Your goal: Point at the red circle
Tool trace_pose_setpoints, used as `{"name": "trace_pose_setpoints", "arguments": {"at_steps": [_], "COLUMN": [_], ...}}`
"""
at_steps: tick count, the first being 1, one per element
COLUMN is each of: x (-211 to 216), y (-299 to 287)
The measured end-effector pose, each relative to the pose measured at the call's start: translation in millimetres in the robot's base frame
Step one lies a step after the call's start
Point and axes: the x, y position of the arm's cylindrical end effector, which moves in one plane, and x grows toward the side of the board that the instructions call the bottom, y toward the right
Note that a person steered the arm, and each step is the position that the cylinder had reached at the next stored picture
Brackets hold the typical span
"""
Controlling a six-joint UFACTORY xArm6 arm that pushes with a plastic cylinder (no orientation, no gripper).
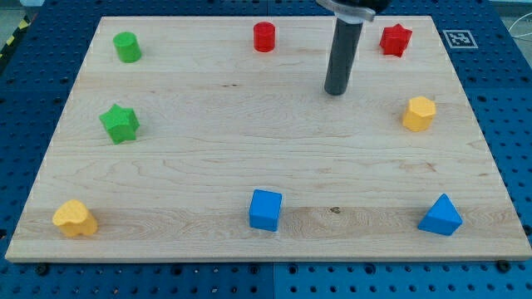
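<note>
The red circle [263, 36] is a short red cylinder standing near the board's top edge, a little left of centre. My tip [336, 91] is on the board below and to the right of it, well apart, touching no block. A red star [396, 39] sits at the top right, right of the rod.
A green circle [127, 47] and a green star [120, 124] lie at the left. A yellow hexagon [419, 113] sits at the right. Along the bottom are a yellow heart-like block [75, 218], a blue cube [266, 209] and a blue triangle [440, 216]. The wooden board [208, 149] carries them all.
</note>
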Motion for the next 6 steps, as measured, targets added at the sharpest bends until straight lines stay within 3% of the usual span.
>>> {"name": "trace_pose_setpoints", "arguments": {"at_steps": [1,5,6], "x": [-37,-58,-85], "y": [-7,-28,-36]}}
